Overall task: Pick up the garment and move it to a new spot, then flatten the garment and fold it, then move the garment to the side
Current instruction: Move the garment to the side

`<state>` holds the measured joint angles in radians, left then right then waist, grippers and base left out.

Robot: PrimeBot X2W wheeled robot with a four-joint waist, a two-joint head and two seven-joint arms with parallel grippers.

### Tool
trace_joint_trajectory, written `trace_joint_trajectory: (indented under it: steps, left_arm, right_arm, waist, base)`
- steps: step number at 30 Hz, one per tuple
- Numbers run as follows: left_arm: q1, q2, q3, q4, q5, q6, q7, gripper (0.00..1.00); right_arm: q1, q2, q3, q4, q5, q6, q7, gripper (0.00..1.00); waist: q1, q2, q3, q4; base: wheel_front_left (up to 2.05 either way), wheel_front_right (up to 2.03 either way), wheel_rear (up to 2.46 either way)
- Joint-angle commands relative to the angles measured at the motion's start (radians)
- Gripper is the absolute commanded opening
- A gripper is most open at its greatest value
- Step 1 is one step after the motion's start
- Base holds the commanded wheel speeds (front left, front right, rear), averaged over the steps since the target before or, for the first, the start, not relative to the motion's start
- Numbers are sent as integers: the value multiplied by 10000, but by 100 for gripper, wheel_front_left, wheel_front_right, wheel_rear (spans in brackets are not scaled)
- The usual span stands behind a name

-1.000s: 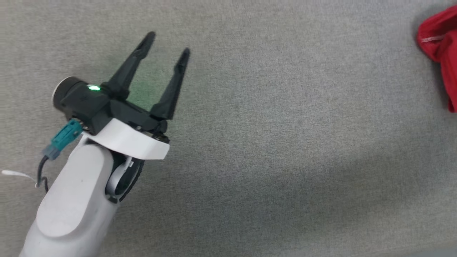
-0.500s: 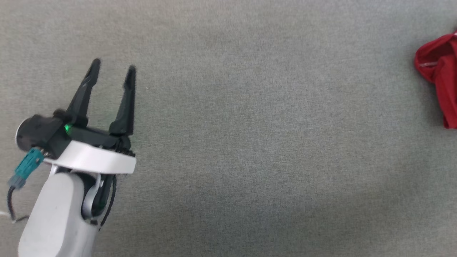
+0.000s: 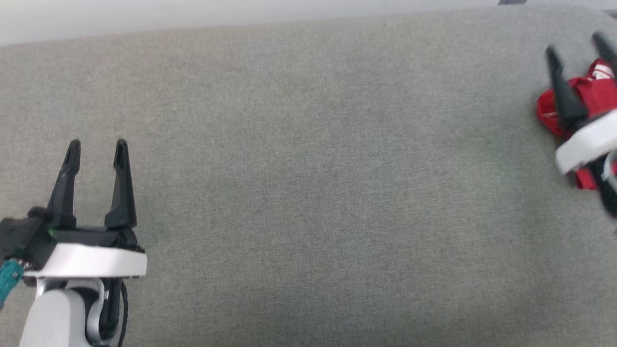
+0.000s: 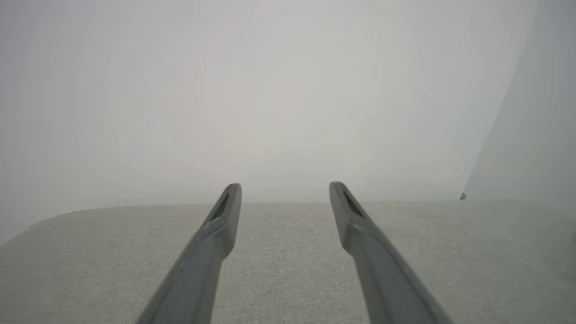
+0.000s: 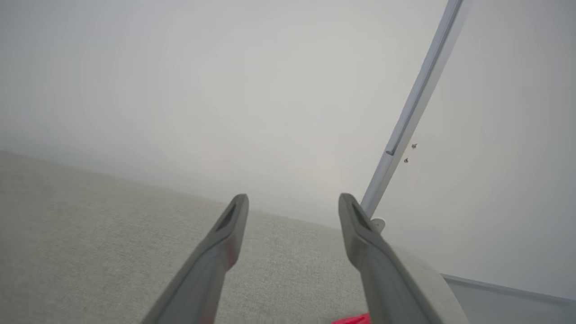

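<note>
The garment, a red T-shirt of thin soft fabric with a little white trim showing, lies bunched beneath the right gripper. This gripper is a claw of two long dark fingers on a white wrist, and its fingers stand spread with nothing between them. In the right wrist view they point past the far edge of the grey cloth-covered tabletop, with a sliver of red low between them. Whether they touch the cloth cannot be told. The heap sits at the tabletop's far right corner, partly hidden by the wrist and cut by the picture's edge, so I cannot tell whether it is crumpled or loosely folded. The left gripper, also spread and empty, hangs over the tabletop's near left part, well apart from the shirt. A pale wall runs behind the tabletop's far edge. An open claw over a heap at the side fits either a reach to pick the shirt up or a release after setting it aside. Either way, I judge the next move calls for care that the fingers do not snag stray folds.
</note>
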<state>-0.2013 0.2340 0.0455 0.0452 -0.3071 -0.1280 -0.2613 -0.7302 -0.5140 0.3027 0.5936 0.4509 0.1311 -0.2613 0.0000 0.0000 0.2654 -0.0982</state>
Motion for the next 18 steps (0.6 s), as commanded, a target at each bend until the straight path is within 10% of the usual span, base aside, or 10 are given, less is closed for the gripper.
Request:
trace_joint_trajectory:
  steps: [1, 18]
  left_arm:
    - [220, -63, 104, -74, 79, -32, -51, 100]
    - [2325, -421, 991, -709, 412, -32, -51, 100]
  right_arm:
    - [449, 168, -197, -282, -141, -7, -43, 100]
    - [4329, 1509, -2587, -3454, -1660, -7, -46, 100]
  waist:
    - [0, 0, -188, -6]
    - [0, 0, -1301, 166]
  base:
    - [0, 0, 0]
    - [0, 0, 0]
